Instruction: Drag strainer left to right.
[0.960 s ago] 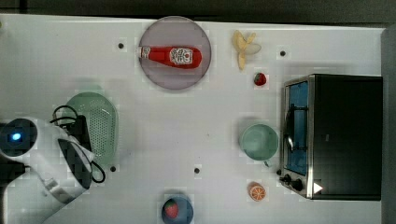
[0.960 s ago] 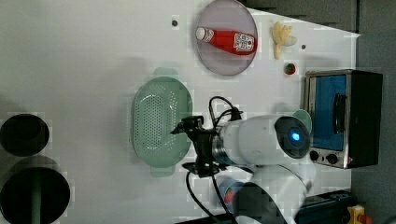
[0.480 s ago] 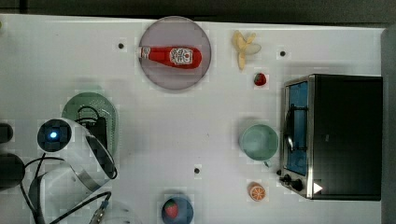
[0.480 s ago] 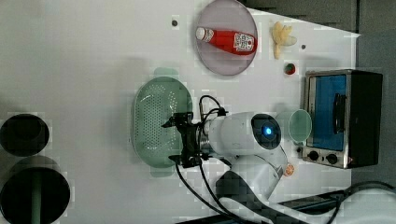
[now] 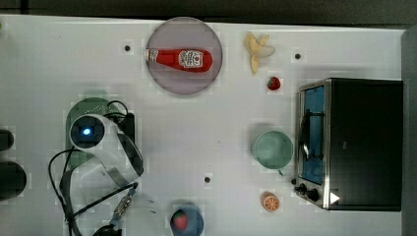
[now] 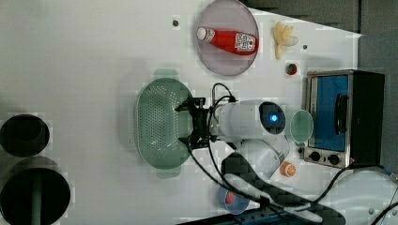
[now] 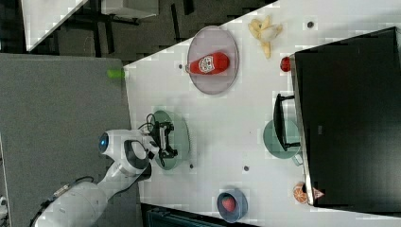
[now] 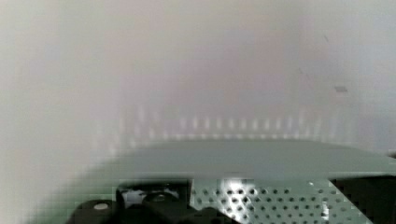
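Top view: the strainer (image 5: 83, 105) is seen near the top view's left edge of the white counter (image 5: 216, 123), mostly covered by the arm. The cup (image 5: 272, 149) sits just beside the toaster oven (image 5: 351, 142) on the top view's right; plate (image 5: 184, 55) w/ ketchup bottle (image 5: 179, 58) lies toward the far edge.

Left view: the end effector (image 6: 193, 123) is held at the strainer's long rim on the left view's right side, fingers spread wide — nothing gripped. Whether a finger is already inside the rim cannot be told.

Right view: the end effector is seen over the strainer, which lies close to the counter edge by the arm's base.

Wrist view: the perforated floor and pale rim of the strainer are seen close up, w/ bare counter beyond.

Step judged: approach nearly done, drag not yet begun. Next, the rim needs to be hooked or pinched, then pulled across toward the cup's side.

Room: a broad bare lane runs mid-counter — plate, small bowl (image 5: 187, 221) and cup flank it, so the path should be kept between them and stopped short of the cup.
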`<action>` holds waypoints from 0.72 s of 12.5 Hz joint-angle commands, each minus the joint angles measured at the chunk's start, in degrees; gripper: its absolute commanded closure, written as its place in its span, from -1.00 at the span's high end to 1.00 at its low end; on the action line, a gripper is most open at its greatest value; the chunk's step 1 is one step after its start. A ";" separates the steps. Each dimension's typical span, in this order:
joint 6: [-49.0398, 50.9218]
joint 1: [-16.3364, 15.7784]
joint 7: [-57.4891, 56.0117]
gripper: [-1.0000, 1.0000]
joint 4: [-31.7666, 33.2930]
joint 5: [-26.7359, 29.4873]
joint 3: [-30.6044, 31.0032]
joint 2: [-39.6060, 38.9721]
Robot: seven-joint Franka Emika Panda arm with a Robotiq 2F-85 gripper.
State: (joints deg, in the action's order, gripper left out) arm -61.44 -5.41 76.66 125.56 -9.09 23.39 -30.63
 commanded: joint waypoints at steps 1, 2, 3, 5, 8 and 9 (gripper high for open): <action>-0.18 -1.20 1.64 1.00 0.68 -0.01 -1.12 1.57; -0.03 -1.12 1.66 1.00 1.13 -0.01 -1.63 1.71; -0.17 -0.99 1.64 1.00 1.84 -0.02 -2.15 2.00; -0.32 -0.61 1.29 1.00 3.55 -0.04 -3.84 3.46; -0.33 -0.13 -2.58 1.00 6.25 -0.11 -6.81 5.94; -0.32 0.15 -3.22 1.00 7.15 -0.10 -7.83 6.64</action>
State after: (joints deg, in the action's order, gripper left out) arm -61.77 -7.48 76.21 132.27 -9.50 15.88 -26.70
